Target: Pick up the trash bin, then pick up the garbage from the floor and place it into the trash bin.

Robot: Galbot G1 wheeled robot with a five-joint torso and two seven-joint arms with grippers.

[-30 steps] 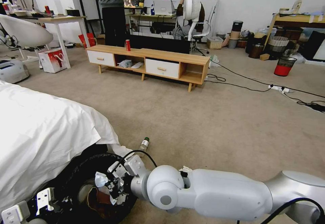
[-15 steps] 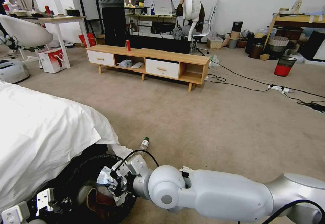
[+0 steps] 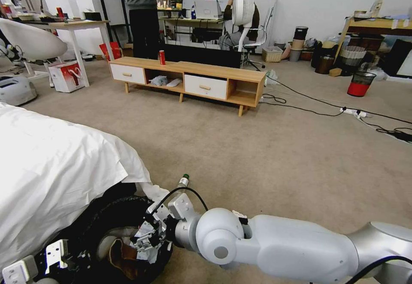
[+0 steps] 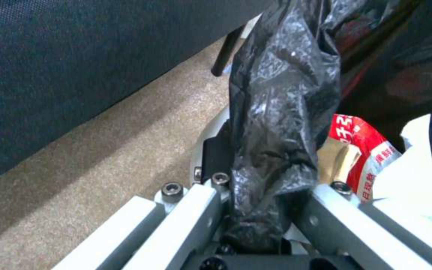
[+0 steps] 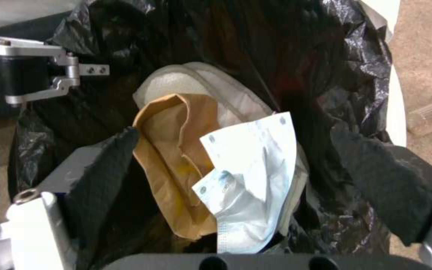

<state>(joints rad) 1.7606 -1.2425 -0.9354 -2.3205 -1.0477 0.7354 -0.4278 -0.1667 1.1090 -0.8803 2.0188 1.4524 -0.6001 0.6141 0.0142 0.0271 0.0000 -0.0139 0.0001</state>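
A beige carpeted room with a white-sheeted bed [image 3: 56, 168] on the robot's left. Nearest, low in the head view, the trash bin [image 3: 101, 226] with its crinkled black liner stands beside the bed. The left gripper [image 4: 256, 210] has its fingers [image 4: 191, 210] closed on a bunched fold of that liner at the bin's rim; just past the pinched plastic lies a red-and-white packet [image 4: 363, 150] with white characters too small to read, and a pale sheet beside it. The right gripper [image 5: 246, 176] hangs over the bin's mouth, its black-padded fingers [image 5: 103, 165] spread wide with nothing gripped. Between and below them, inside the bin, lie a crumpled blue-white face mask with faint pressed dots, a brown paper bag [image 5: 171, 157] and a greyish-white piece behind these. Just outside the bin's white rim, beyond the right gripper, a clear bottle [image 3: 183, 181] with a green cap lies on the carpet. Farther off stands a low wooden TV cabinet [image 3: 189, 80] with white drawers and an upright red can [image 3: 162, 57] on top; to its right, a red-and-black mesh bin [image 3: 359, 83] and cables [image 3: 300, 99] on the floor.
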